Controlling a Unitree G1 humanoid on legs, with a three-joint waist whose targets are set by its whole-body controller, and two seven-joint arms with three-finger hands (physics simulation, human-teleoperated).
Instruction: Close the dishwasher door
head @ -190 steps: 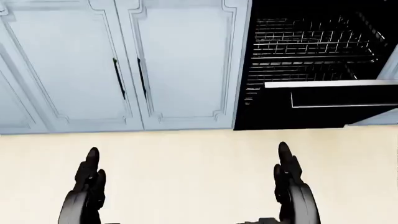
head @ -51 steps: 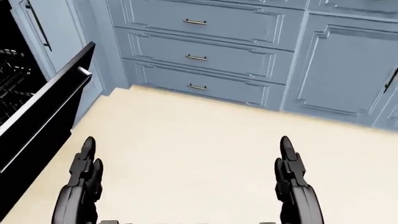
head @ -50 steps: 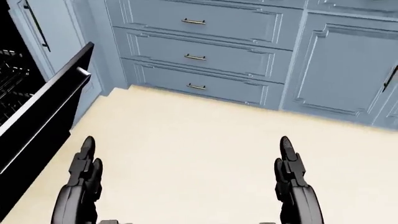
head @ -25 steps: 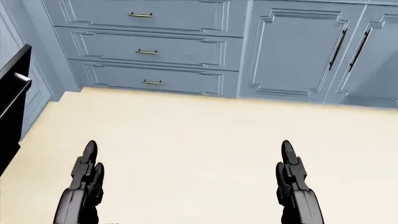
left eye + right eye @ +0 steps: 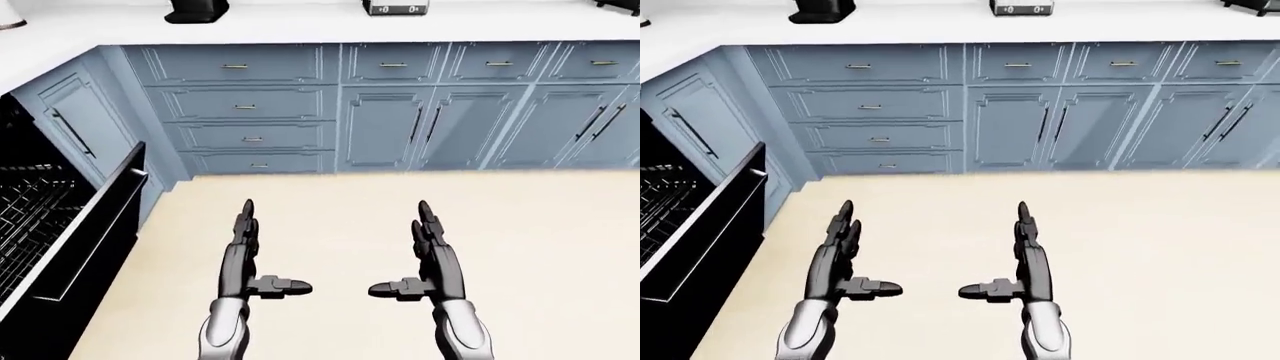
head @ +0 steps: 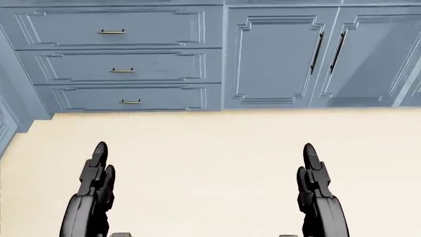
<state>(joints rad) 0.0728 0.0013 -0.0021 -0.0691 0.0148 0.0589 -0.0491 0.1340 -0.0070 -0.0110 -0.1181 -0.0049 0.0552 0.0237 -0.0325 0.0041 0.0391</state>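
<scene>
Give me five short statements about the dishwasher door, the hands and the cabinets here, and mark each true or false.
1. The dishwasher door is open, at the left edge of the left-eye view. True.
2. The left hand grips the door's edge. False: it hangs over bare floor, apart from the door.
3. Both hands are open and hold nothing. True; the right hand is also flat, thumb out.
4. The head view shows the dishwasher. False: only cabinets, floor and the two hands show there.
5. The drawer stack has four drawers. True.
</scene>
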